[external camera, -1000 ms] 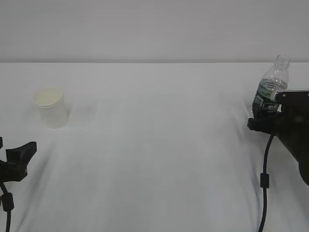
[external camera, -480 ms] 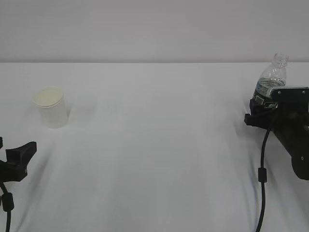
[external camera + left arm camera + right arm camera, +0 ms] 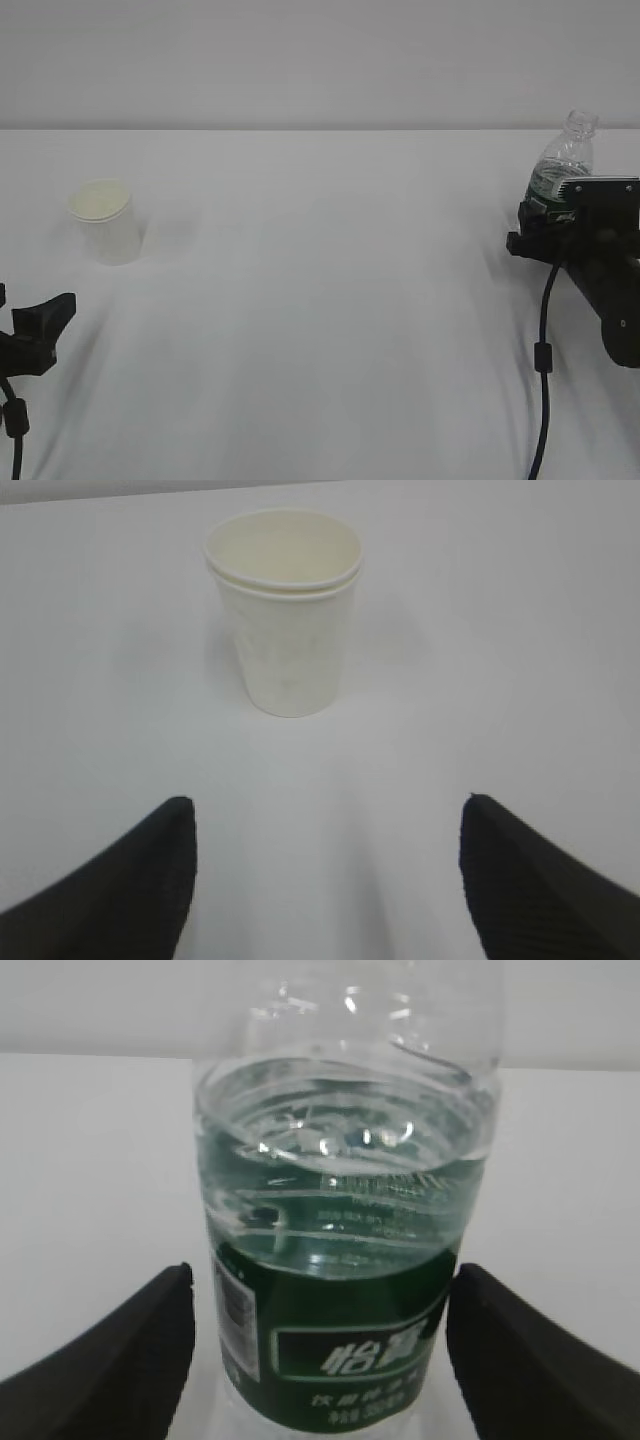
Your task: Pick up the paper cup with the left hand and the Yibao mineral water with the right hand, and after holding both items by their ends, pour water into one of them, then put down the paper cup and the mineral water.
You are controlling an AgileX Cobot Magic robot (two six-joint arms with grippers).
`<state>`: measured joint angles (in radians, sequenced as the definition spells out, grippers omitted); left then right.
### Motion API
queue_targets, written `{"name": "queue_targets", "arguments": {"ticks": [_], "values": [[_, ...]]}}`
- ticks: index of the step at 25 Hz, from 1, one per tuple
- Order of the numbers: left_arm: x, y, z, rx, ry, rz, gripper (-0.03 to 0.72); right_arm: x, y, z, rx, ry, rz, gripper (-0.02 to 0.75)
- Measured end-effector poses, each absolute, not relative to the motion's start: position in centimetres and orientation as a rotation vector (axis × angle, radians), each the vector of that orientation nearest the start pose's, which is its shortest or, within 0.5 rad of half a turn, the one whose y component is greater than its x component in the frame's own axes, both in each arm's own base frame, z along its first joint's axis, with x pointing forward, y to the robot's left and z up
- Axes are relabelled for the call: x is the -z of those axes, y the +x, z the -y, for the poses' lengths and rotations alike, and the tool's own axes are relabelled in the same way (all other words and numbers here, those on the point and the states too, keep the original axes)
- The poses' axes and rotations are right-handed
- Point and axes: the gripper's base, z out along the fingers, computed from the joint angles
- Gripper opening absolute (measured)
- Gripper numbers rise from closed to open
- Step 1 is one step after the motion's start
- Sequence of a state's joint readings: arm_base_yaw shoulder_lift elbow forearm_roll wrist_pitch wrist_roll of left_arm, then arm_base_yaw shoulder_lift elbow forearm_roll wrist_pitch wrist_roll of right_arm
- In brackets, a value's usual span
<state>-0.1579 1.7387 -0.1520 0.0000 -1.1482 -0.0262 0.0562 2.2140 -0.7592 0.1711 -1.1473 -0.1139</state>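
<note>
A: Approach phase, both arms. Right hand point(image 3: 318, 1360) is spread wide around the Yibao mineral water point(image 3: 345, 1210), a finger on each side of the green label with a sliver of gap on each, nothing gripped yet. In the exterior view the bottle point(image 3: 566, 160) stands at three o'clock, near the right edge of the bench point(image 3: 320, 300).

B: And the cup side?

A: Left hand point(image 3: 325, 880) is just as wide and empty. The paper cup point(image 3: 285, 610) stands upright at twelve o'clock from it, well apart, centred between the fingers.

B: So the pickups haven't happened.

A: Not yet, I'd say. Next the right hand only needs to close on the label, gently, since the bottle is capless and holds water. The left has to travel forward to bracket the cup first, then squeeze lightly; thin paper walls will likely buckle.
</note>
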Motion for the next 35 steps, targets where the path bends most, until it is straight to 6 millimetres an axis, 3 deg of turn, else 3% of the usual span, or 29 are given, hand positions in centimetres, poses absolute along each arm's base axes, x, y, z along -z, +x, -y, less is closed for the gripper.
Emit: {"name": "queue_targets", "arguments": {"ticks": [12, 18, 26, 35], "values": [[-11.5, 20.8, 3.4, 0.128, 0.134, -1.92, 0.592, -6.9, 37.1, -0.6, 0.131, 0.039, -1.788, 0.593], [-11.5, 20.8, 3.4, 0.129, 0.136, -1.919, 0.592, -5.5, 37.5, -0.6, 0.133, 0.039, -1.808, 0.592], [-11.5, 20.8, 3.5, 0.135, 0.146, -1.919, 0.592, -5.9, 38.8, -0.6, 0.132, 0.049, -1.777, 0.593], [-11.5, 20.7, 3.5, 0.139, 0.153, -1.919, 0.592, -4.7, 39.5, -0.6, 0.132, 0.051, -1.8, 0.592]]}}
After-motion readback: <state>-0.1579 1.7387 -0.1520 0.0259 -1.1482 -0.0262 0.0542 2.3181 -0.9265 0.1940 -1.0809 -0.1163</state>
